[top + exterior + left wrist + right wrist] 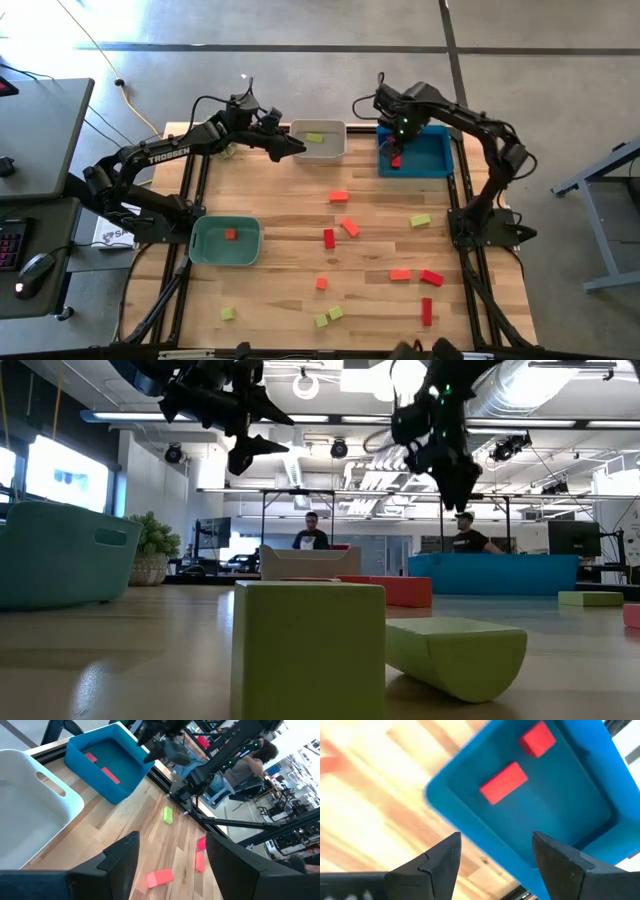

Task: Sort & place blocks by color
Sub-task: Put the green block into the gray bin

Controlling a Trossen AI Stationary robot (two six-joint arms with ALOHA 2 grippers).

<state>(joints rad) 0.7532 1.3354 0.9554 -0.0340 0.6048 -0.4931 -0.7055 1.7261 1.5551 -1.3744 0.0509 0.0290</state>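
— While my right jaws (396,152) hang spread and empty over the blue tray (436,160), tell me what's left to sort.

— Plenty. Two red blocks (504,781) lie in that blue tray under you, one yellow-green block (315,138) is in the white tray (340,150), and one orange block (231,234) is in the green tray (205,245). The rest are loose on the bench (280,285).

— Which way do the loose reds lie from me?

— Spread across the bench, outside the trays. The upright red block (329,238) sits mid-bench, its long side running from the far edge to the near one. Another red block (431,277) lies at a slant on your side, with a third red block (427,311) just nearer the edge.

— And my left jaws (297,148)?

— They hover parted and empty at the white tray's left rim, above the bench. The yellow-green blocks (329,316) near the front edge are well apart from them.

— So who is nearer what?

— I'd judge your right arm better placed for the slanted red one, since it lies below your own base. You'd likely need to turn the wrist so the jaws close across its short side.

— And the mid-bench red?

— Between both arms; either could take it.
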